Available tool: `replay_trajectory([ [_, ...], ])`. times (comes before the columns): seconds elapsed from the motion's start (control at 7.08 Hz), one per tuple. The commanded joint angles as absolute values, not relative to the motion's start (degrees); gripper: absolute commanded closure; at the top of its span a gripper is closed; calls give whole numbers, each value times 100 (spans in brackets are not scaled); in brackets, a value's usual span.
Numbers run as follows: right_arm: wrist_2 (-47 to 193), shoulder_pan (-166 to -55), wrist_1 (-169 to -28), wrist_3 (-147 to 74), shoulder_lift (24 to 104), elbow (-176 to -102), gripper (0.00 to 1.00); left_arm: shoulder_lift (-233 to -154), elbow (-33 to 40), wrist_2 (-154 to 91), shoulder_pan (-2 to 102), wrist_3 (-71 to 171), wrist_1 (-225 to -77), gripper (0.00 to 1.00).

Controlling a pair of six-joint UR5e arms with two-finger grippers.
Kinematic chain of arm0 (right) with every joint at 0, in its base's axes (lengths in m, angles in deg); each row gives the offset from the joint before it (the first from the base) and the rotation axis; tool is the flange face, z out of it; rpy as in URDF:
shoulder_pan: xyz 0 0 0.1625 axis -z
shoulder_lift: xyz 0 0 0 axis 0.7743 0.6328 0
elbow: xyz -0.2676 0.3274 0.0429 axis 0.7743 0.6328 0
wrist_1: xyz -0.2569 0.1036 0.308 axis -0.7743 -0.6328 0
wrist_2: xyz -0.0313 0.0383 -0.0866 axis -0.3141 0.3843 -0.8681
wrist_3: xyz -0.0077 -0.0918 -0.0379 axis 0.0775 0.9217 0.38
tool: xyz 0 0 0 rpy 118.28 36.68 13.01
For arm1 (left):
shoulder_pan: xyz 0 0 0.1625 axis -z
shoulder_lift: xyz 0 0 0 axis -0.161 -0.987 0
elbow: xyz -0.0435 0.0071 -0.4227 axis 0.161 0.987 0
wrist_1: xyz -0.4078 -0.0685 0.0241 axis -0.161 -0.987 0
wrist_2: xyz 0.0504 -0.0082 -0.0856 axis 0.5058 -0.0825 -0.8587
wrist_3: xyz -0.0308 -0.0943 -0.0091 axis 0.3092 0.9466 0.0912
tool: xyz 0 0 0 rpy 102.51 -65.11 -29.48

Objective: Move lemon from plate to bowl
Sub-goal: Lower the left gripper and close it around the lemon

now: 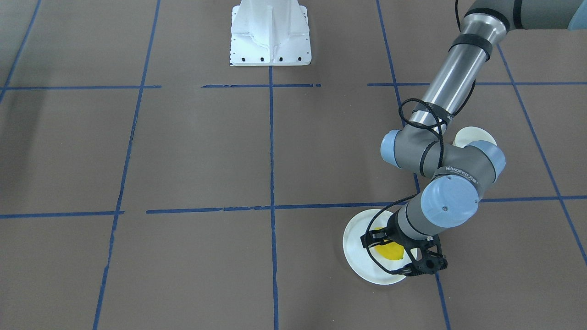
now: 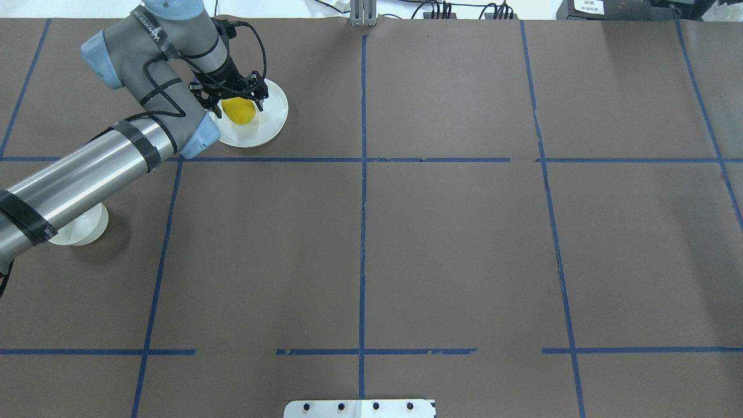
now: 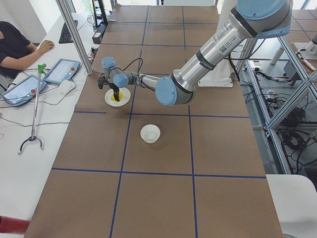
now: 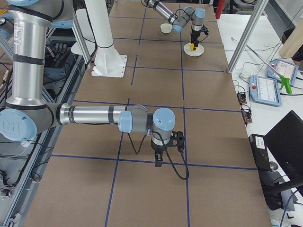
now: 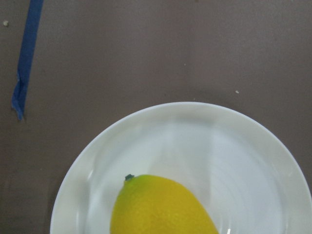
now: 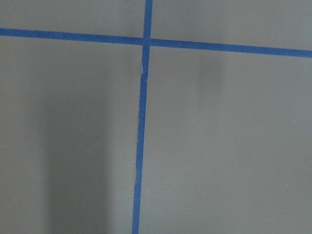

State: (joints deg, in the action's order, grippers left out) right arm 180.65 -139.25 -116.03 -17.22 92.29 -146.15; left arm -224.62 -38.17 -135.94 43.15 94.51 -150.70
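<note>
The yellow lemon lies on the wide white plate at the far left of the table. My left gripper is low over the plate, open, with a finger on either side of the lemon. The left wrist view shows the lemon on the plate, but no fingers. The small deep white bowl stands nearer the robot, partly hidden under my left arm; it shows fully in the exterior left view. My right gripper shows only in the exterior right view, and it is open.
Brown table cover with a grid of blue tape lines. The white robot base stands at the table's edge. An operator and tablets are beside the table near the plate. The right wrist view shows only table and tape.
</note>
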Motion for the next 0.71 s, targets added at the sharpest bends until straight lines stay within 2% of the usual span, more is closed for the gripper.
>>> replay_trajectory([
  [0.0, 18065, -13925, -11603, -1722, 9229, -14615, 0, -22459, -3845, -13593, 4294, 9453, -15090, 0],
  [0.14, 18065, -13925, -11603, -1722, 9229, -14615, 0, -22459, -3845, -13602, 4303, 9480, -15090, 24],
  [0.28, 18065, -13925, -11603, -1722, 9221, -14615, 0, -22476, -3836, -13602, 4320, 9480, -15090, 69],
  [0.42, 18065, -13925, -11603, -1722, 9229, -14615, 0, -22477, -3793, -13602, 4381, 9445, -15081, 100],
  [0.56, 18057, -13925, -11603, -1722, 9229, -14615, 0, -22459, -3592, -13663, 4591, 9401, -15020, 100],
])
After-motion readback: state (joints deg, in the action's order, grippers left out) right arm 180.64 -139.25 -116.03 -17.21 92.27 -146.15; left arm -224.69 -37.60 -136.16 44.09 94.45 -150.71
